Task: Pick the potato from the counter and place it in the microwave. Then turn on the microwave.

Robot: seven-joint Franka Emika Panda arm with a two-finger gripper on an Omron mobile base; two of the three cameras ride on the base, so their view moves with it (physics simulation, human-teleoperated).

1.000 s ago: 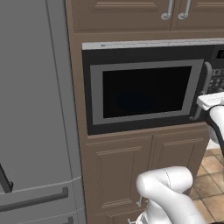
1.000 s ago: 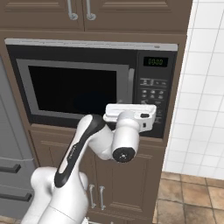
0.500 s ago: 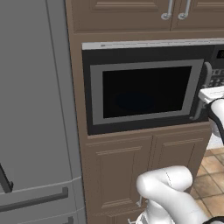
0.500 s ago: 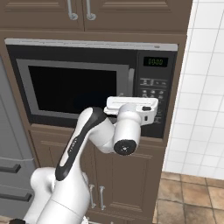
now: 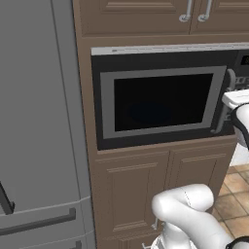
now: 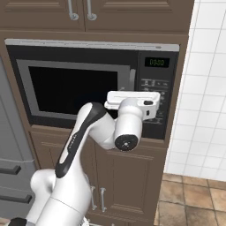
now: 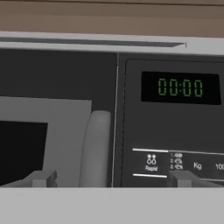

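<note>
A white robot arm [image 6: 84, 145] reached up from the floor toward a built-in black microwave [image 6: 92, 84] set into brown wooden cabinetry. The pincer [image 7: 109, 178] was held right in front of the microwave's face, its two small dark fingertips [image 7: 41, 178] standing wide apart with nothing gripped between them. In the hand view, one tip sat low in front of the grey door frame and the other low in front of the button panel [image 7: 173, 131], so the pincer straddled the upright grey door handle [image 7: 94, 148], which rose between the tips. Whether either tip touched the microwave could not be told.

Directly ahead of the pincer and above it, a green display [image 7: 180, 87] read 00:00. Just above the panel-side tip ran a row of small white markings, one labelled "Rapid". The microwave door [image 5: 160, 104] was closed, its dark glass stretching away on the handle side of the pincer. The glass was too dark to show anything inside, so the potato's whereabouts could not be told.

In the right base view the white hand [image 6: 132, 103] covered the lower part of the panel. Below the pincer were two brown cabinet doors [image 5: 160, 189], above it upper cabinets with steel handles [image 6: 81, 11]. Far off past the door stood a tall grey fridge [image 5: 39, 121]. On the panel side was a white tiled wall [image 6: 203, 88], with brown floor tiles [image 6: 194, 198] beneath.
</note>
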